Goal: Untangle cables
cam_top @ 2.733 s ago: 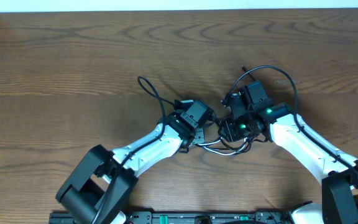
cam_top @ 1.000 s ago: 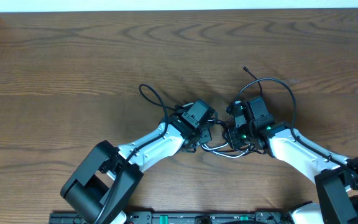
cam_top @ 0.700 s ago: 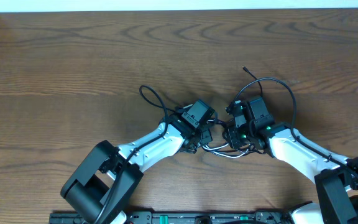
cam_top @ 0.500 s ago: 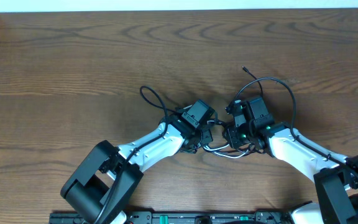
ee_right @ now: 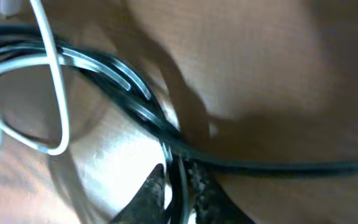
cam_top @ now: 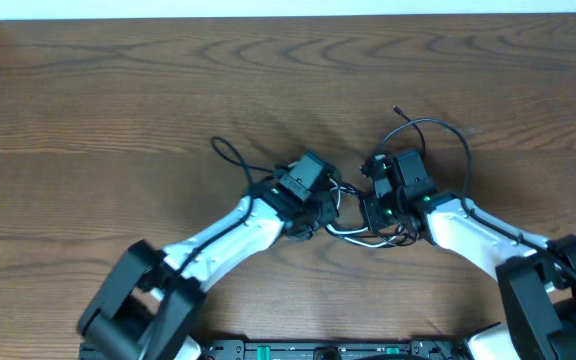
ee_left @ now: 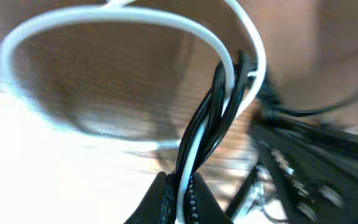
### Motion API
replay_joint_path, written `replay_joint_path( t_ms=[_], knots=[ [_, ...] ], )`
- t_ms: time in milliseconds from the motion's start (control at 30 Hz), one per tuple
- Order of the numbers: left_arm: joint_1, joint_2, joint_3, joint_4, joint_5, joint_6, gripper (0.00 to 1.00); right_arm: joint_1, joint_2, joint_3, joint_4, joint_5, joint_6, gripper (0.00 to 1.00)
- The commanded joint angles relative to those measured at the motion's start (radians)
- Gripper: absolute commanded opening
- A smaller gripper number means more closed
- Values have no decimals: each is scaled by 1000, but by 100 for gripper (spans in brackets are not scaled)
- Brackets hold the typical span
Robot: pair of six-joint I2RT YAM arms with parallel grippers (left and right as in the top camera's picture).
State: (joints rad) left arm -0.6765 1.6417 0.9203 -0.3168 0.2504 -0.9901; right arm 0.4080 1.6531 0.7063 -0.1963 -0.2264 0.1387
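The black cable point(cam_top: 446, 130) arcs out at the right to a plug end point(cam_top: 396, 110); the small loop point(cam_top: 226, 155) at the left is my left arm's own lead. The white cable point(cam_top: 343, 231) sags between the two grippers. My left gripper point(cam_top: 325, 204) is shut on both cords where they twist together; the left wrist view shows the white cable point(ee_left: 110, 17) looping wide and the black cable point(ee_left: 215, 109) wound round it, running into the left gripper point(ee_left: 180, 191). My right gripper point(cam_top: 369, 205) is closing on the black cable point(ee_right: 135, 93), seen at the right gripper point(ee_right: 178, 182) beside a white loop point(ee_right: 50, 81).
The brown wooden table point(cam_top: 118, 90) stretches on all sides. A pale strip point(cam_top: 288, 8) runs along the far edge, and a dark rail point(cam_top: 298, 350) lies along the near edge. The two arms meet head to head at mid-table.
The left jaws have closed on the tangle, and the right jaws are closing on it. My left arm has shifted up and to the left, dragging the small black loop of its own lead leftward; the right gripper has stayed nearly in place.
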Motion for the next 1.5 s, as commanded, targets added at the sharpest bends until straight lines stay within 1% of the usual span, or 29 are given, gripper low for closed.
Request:
replay_joint_path(
  t_ms=[0,233,433,700,967,1033,1100,1133,1233,1367,1467],
  knots=[
    [47,-71,-10,-2,58,25,7,6,130,-60,-24,71,2,11],
    [138,-125,-10,-1,226,74,7,6,152,-60,-24,148,2,1],
    [231,-126,-10,13,430,153,7,6,152,-60,-28,199,2,1],
    [374,-126,-10,12,665,306,7,6,152,-60,-29,228,2,1],
    [484,-126,-10,11,833,350,8,6,152,-60,-28,247,2,3],
    [500,-126,-11,-5,836,383,8,6,152,-60,-28,247,2,4],
    [502,-125,-11,-49,790,411,16,6,152,-60,-28,247,2,4],
    [498,-125,-11,-84,745,411,17,6,152,-60,-28,247,2,5],
    [461,-125,-12,-186,589,414,33,6,152,-59,-27,246,2,6],
    [382,-125,-20,-239,428,414,47,6,152,-59,-27,246,3,6],
    [316,-122,-24,-243,338,409,49,6,152,-58,-27,245,3,6]
  ],
)
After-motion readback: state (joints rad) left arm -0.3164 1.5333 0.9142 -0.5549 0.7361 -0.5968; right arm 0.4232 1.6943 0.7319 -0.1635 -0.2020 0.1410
